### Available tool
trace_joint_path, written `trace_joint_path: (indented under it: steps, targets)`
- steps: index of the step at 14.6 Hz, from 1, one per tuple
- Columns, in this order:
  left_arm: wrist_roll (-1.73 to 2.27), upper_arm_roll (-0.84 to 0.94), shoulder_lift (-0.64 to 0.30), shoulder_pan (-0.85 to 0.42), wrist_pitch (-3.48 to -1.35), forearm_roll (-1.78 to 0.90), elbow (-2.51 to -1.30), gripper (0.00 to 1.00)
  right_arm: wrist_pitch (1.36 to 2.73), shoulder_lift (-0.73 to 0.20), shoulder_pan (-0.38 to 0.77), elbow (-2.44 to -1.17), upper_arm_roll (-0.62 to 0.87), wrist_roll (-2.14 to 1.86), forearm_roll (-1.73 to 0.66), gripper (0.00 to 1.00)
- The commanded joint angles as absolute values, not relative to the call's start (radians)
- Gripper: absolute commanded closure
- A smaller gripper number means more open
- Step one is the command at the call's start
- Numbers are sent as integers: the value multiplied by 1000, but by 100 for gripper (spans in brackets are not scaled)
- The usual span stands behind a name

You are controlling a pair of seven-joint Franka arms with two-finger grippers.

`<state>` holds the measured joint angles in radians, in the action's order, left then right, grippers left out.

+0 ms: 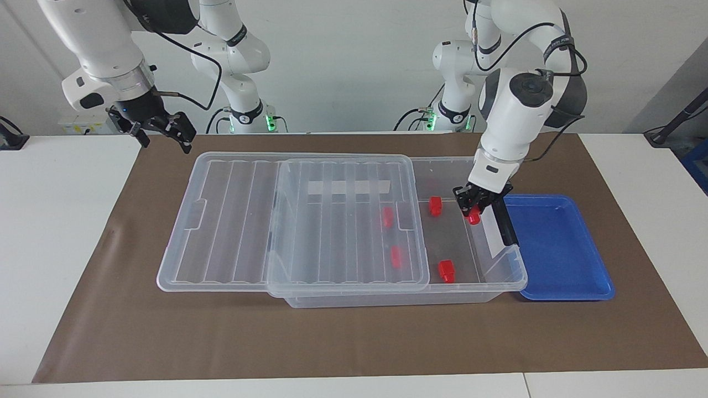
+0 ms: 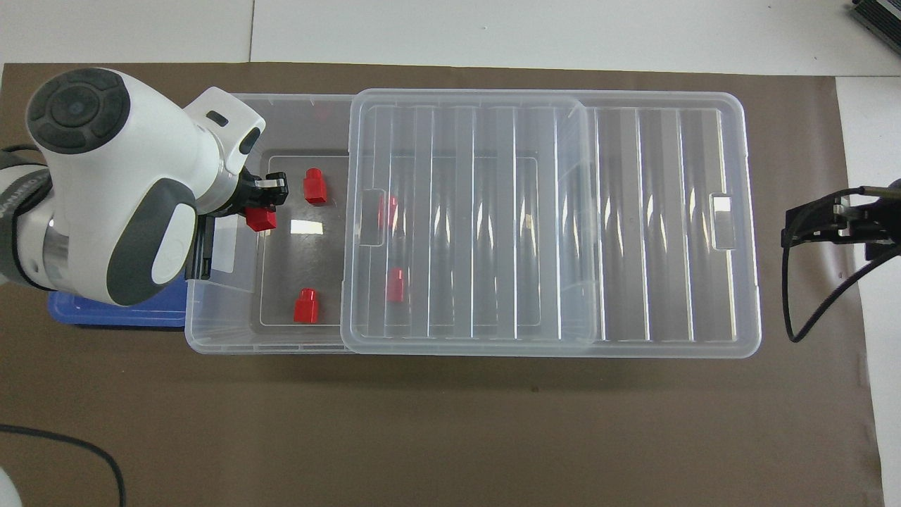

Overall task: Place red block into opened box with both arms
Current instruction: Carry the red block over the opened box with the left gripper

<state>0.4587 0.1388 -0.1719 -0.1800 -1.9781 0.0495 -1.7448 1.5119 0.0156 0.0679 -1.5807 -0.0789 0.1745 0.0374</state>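
My left gripper is shut on a small red block, which hangs over the uncovered part of the clear box just inside its black handle. From overhead the held red block shows at the left gripper, above the box floor. The ribbed lid is slid toward the right arm's end and covers the rest. My right gripper waits open in the air, off the lid's end.
Two red blocks lie on the uncovered box floor, and two more show through the lid. A shallow blue tray stands against the box's handle end. A brown mat covers the table.
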Motion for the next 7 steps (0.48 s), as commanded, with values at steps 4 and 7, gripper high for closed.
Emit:
trace_joint_path:
  steps: [4, 7]
  targets:
    - [482, 124, -78, -190, -2213, 71, -2008, 100, 1539, 23, 52, -1595, -72, 170, 9, 0]
    - [483, 124, -95, -190, -2255, 71, -2031, 100, 1546, 23, 49, -1598, -72, 167, 9, 0]
